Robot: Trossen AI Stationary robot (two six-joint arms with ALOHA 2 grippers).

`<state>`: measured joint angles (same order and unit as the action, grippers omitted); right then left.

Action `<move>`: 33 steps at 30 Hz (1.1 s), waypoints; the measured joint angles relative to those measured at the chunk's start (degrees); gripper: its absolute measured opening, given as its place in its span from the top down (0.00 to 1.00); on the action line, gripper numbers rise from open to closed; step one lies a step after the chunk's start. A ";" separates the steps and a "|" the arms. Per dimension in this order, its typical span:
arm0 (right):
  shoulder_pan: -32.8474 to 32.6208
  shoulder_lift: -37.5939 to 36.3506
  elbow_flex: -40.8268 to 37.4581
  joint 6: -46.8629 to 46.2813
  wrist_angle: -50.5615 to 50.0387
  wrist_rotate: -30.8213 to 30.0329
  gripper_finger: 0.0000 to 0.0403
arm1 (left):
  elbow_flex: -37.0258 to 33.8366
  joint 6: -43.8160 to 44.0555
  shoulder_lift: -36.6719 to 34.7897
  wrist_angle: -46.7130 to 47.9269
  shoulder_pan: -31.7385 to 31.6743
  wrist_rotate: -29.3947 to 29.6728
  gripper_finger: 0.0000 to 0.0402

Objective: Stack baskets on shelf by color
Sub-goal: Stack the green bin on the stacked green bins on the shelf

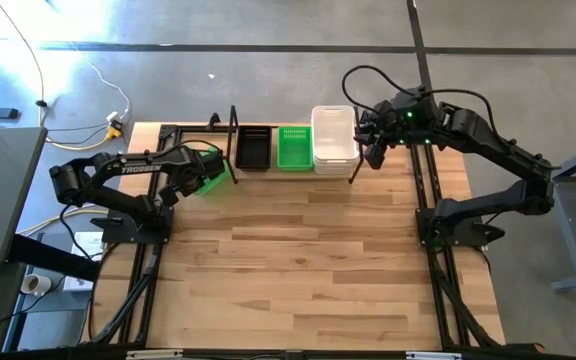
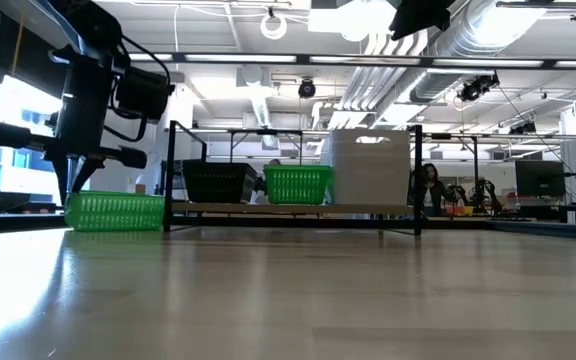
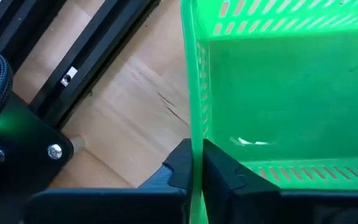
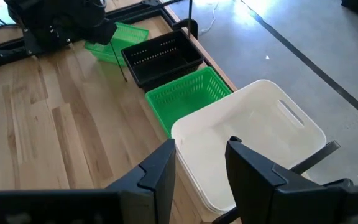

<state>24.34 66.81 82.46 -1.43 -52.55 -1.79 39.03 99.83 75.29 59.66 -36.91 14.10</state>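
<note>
- My left gripper [image 3: 196, 163] is pinched tight on the side wall of a green basket [image 3: 278, 93]; one finger sits outside the wall, the other inside, with only the thin plastic between them.
- From above, that basket [image 1: 211, 168] sits on the table at the left end of the shelf [image 1: 243, 172], outside the black wire frame, and I see it tilted under the left gripper [image 1: 196, 166].
- In the low view its base meets the tabletop [image 2: 288, 290].
- My right gripper [image 4: 201, 163] has its fingers parted with a clear gap and grips nothing; it hovers above the white baskets [image 4: 253, 143].
- From above, the right gripper [image 1: 376, 150] is just off the right end of the shelf, beside the white stack [image 1: 334, 140].
- On the shelf, left to right: a black basket [image 1: 253, 148], a second green basket [image 1: 293, 147], then the white ones, all close together.
- I read "TROSSEN" in white lettering along the left arm [image 1: 140, 168].
- The green baskets are slotted plastic with vertical slits in the walls; the black one has rows of small perforations, and the top white one is smooth and milky with a slot handle.
- The tabletop is light butcher-block wood in long strips, and the shelf frame is thin black wire.
</note>
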 joint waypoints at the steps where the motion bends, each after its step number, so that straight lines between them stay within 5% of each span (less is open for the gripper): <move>1: 0.00 0.00 0.00 0.19 -0.19 0.05 0.69 | 0.00 -0.02 0.00 0.00 0.24 0.00 0.98; 11: 0.00 0.00 0.00 0.43 -0.42 0.10 0.69 | 0.25 3.14 -3.94 3.22 5.32 -0.09 0.98; 24: 0.00 0.00 0.00 2.98 -0.40 0.14 0.69 | 6.90 15.13 -13.16 14.41 12.27 11.68 0.99; 33: 0.00 0.00 0.00 2.94 -0.39 0.14 0.69 | 9.74 15.68 -16.49 16.81 12.66 16.81 0.99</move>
<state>24.34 66.81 82.46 1.51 -52.94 -1.65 48.76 115.51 58.80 76.47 -24.25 30.91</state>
